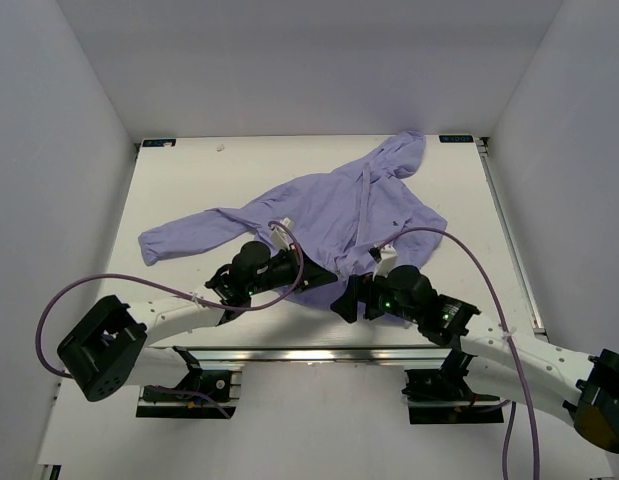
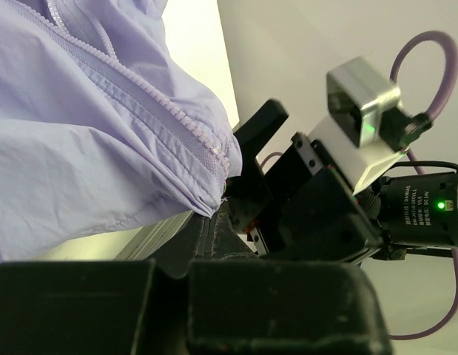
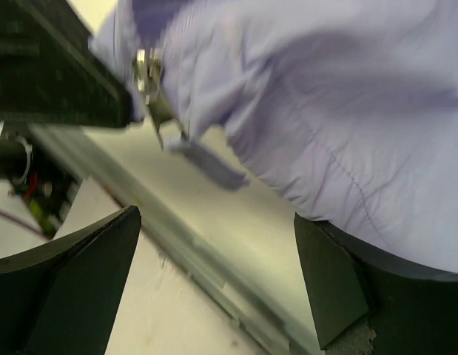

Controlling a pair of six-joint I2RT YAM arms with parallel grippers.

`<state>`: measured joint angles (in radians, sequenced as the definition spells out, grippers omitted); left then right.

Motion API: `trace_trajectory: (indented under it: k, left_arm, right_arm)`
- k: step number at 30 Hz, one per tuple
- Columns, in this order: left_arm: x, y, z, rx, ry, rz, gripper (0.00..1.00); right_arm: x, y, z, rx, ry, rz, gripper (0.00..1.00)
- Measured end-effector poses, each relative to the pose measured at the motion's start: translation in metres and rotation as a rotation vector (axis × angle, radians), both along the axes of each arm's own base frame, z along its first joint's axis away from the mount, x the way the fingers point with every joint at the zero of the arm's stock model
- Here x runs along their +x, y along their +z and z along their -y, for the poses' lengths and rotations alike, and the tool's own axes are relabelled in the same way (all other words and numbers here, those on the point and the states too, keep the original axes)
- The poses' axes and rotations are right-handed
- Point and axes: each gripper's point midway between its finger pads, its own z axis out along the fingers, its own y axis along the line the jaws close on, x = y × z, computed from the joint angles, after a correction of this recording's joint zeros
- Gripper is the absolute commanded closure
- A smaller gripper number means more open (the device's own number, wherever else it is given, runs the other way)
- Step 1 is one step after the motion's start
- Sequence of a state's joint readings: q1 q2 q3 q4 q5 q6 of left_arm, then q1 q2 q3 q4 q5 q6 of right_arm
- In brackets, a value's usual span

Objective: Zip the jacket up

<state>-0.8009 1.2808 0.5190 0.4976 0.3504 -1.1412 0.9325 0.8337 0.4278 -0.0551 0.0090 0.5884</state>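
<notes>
At near edge of table (image 1: 189,180), L gripper (image 2: 177,270) is clamped on jacket (image 1: 329,210) hem by zipper (image 2: 162,111); R gripper (image 3: 217,222) just beside, 2 fingers (image 3: 66,281) wide apart, empty.

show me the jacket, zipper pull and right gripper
jacket (image 1: 404,152), top view, on its hood
zipper pull (image 3: 208,161), right wrist view, on its hanging tab
right gripper (image 3: 214,225), right wrist view, midway between fingertips

Plain lavender jacket (image 1: 319,215), paler lilac zipper teeth (image 2: 177,122). White tabletop (image 1: 189,180). My arms (image 1: 529,355) white, wrists (image 1: 409,290) black, green lights (image 2: 440,205) glowing; my cables (image 1: 119,277) purple.
</notes>
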Motion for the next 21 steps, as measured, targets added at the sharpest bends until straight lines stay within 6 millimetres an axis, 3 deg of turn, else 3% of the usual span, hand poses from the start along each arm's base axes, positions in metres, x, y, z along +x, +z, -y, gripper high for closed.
trace_trajectory:
  k: [8, 12, 13, 16, 21]
  left_arm:
    - [-0.001, 0.000, 0.000, 0.001, -0.001, -0.004, 1.00]
    - [-0.001, 0.000, 0.000, 0.001, -0.001, -0.006, 1.00]
    - [-0.001, 0.000, 0.000, 0.001, 0.000, -0.005, 1.00]
    - [-0.002, -0.001, 0.000, 0.001, 0.000, -0.009, 1.00]
    - [-0.003, -0.003, -0.001, 0.004, 0.004, -0.012, 1.00]
  right_arm:
    - [0.028, 0.012, -0.012, 0.047, -0.082, 0.094, 0.27]
    - [0.035, 0.014, -0.018, 0.059, -0.092, 0.115, 0.54]
    - [0.035, 0.014, -0.019, 0.062, -0.092, 0.117, 0.70]
    - [0.036, 0.018, -0.021, 0.079, -0.092, 0.124, 0.88]
    - [0.034, 0.019, -0.019, 0.080, -0.094, 0.113, 0.98]
